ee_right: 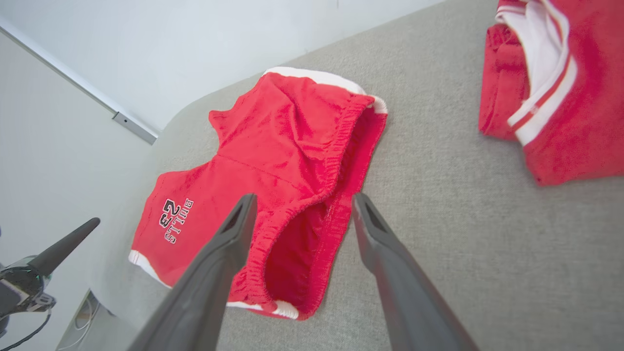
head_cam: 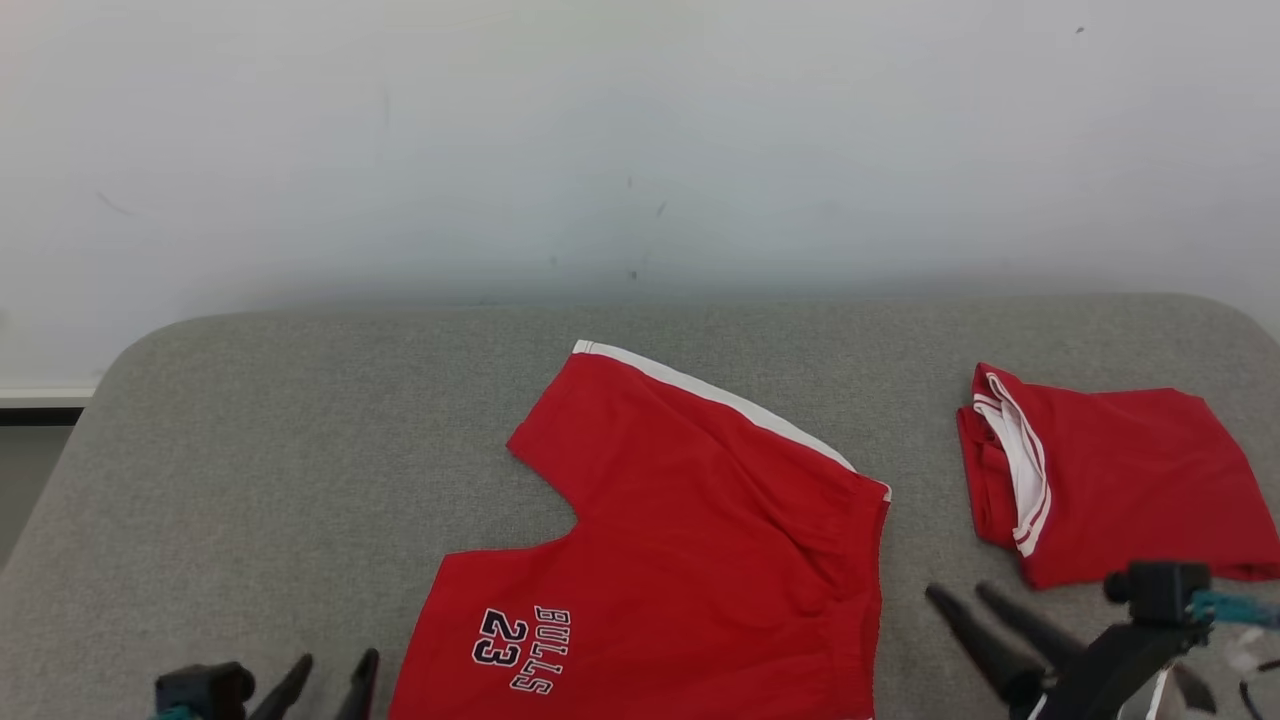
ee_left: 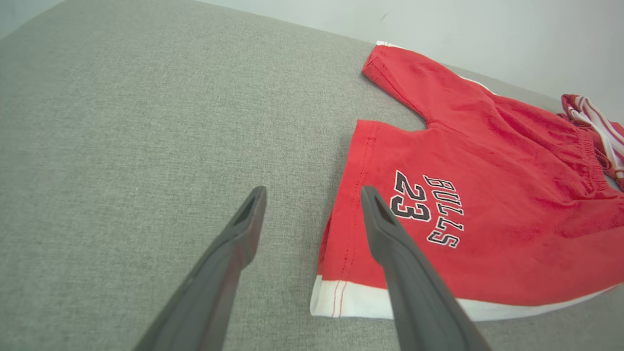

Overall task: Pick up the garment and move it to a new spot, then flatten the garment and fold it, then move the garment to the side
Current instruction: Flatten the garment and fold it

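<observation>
Grippers first: left gripper (head_cam: 338, 658) and right gripper (head_cam: 958, 592) both gape empty. Red white-trimmed BULLS 23 shorts (head_cam: 690, 540) look rumpled at the waistband (ee_right: 336, 141), so I'd smooth that before folding.

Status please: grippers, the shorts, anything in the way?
Left gripper open, empty. Right gripper open, empty. Red shorts spread on grey surface, not folded. Folded red garment apart, to their right.

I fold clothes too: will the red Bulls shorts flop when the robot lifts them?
Probably floppy: the red Bulls shorts lie limp, gathered at the elastic waistband. Likely light, being thin cloth; the textured grey surface may resist sliding.
</observation>
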`<state>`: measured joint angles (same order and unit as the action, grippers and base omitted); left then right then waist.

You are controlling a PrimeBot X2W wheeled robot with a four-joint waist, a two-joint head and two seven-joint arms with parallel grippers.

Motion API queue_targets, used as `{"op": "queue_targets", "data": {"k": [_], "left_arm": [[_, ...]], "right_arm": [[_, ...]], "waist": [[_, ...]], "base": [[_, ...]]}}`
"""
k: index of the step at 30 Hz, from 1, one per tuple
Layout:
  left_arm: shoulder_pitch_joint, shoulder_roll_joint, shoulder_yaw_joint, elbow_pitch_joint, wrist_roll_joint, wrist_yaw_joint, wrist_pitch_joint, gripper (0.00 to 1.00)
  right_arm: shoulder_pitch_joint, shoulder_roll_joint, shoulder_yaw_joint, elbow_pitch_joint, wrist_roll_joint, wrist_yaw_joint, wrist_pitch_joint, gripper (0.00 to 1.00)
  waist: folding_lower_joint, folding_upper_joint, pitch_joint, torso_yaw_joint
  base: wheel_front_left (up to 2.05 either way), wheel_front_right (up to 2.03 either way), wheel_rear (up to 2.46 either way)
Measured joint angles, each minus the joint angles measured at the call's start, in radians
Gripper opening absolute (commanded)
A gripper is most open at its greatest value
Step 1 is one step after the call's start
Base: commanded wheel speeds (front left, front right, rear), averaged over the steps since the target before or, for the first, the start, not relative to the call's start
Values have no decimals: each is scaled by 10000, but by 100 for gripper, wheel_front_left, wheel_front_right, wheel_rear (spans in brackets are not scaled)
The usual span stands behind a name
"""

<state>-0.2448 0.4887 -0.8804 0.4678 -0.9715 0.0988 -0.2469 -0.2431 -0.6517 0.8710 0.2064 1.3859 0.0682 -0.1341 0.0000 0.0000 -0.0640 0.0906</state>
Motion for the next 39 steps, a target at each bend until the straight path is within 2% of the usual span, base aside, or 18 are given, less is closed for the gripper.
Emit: {"op": "queue_targets", "data": {"k": [4, 10, 14, 21, 25, 30, 36, 39], "left_arm": [[166, 167, 596, -165, 84, 163, -23, 100], [498, 167, 1774, -688, 320, 247, -33, 100], [856, 38, 2445, -968, 775, 253, -33, 100], [1296, -564, 4103, -830, 1590, 253, -33, 100], [1949, -963, 5024, -849, 2111, 253, -35, 100], [2344, -1469, 5683, -1089, 2824, 253, -35, 100], [2687, -1741, 6412, -1415, 3419, 253, -35, 100], [2836, -1795, 6466, -1609, 3722, 253, -35, 100]], "right_arm": [[-400, 12, -556, 136, -660, -623, -1139, 100], [-535, 234, -988, 234, -1597, -1524, -1220, 100], [-551, 316, -1034, 320, -2754, -1845, -1214, 100], [-328, 424, -2148, 274, -4197, -1929, -1212, 100], [-34, 757, -2635, 222, -4757, -1929, -1212, 100], [523, 1231, -3582, 401, -5396, -1929, -1212, 100], [845, 1812, -4117, 485, -6125, -1929, -1212, 100], [1096, 1900, -4418, 454, -6395, -1929, -1212, 100]], "waist": [[0, 0, 7, -97], [0, 0, 64, -333], [0, 0, 130, -527], [1, 1, 271, -776], [0, 0, 290, -900], [0, 1, 297, -1053], [0, 0, 262, -1189], [0, 0, 265, -1286]], "base": [[0, 0, 0], [0, 0, 0], [0, 0, 0], [0, 0, 0], [0, 0, 0], [0, 0, 0], [0, 0, 0], [0, 0, 0]]}}
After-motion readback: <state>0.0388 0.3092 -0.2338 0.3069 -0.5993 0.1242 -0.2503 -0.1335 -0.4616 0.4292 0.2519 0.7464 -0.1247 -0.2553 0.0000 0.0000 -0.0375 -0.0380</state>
